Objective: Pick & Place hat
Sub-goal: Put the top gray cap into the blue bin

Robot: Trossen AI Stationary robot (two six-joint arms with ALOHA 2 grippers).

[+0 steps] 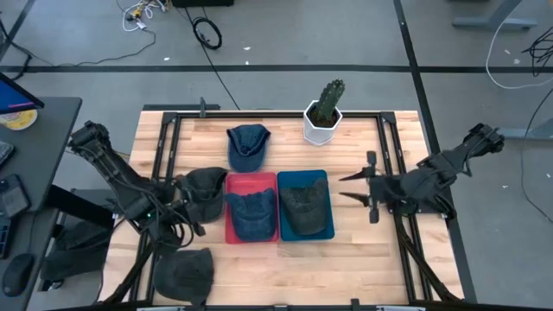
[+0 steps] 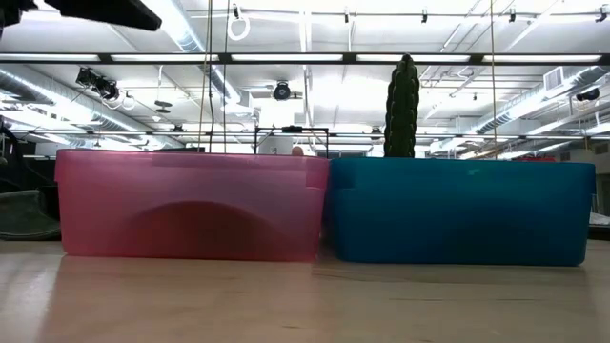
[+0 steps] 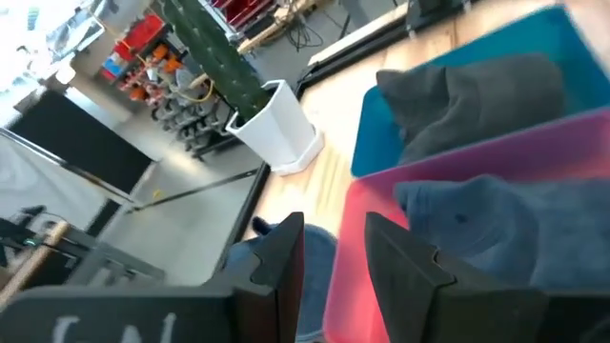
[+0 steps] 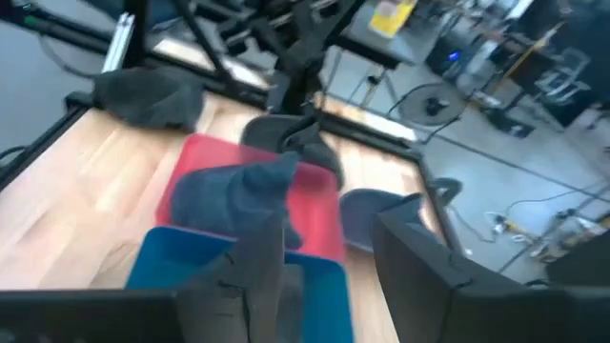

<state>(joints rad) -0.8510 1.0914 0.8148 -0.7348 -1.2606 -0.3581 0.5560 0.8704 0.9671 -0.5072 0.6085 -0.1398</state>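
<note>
The low view, nearest the counter top, shows the walls of the red bin (image 2: 191,205) and the blue bin (image 2: 457,210) side by side, with the cactus (image 2: 401,105) rising behind; the left gripper's fingers and part of a dark hat appear at its left edge.

From above, the left end effector (image 1: 192,207) sits over a dark hat (image 1: 206,190) touching the red bin's left wall. Its fingers (image 3: 276,272) look spread in the left wrist view, but whether they pinch cloth I cannot tell. The red bin already holds a denim hat (image 1: 251,212) and the blue bin a dark one (image 1: 304,200). So a lift from here could snag the soft brim on the bin wall, or drag the bin sideways.

The right end effector (image 1: 361,187) hangs open, empty, just right of the blue bin.

Farther back lie a blue denim hat (image 1: 248,145) and the white pot (image 1: 321,126) (another dark hat (image 1: 184,273) sits near the front edge).
</note>
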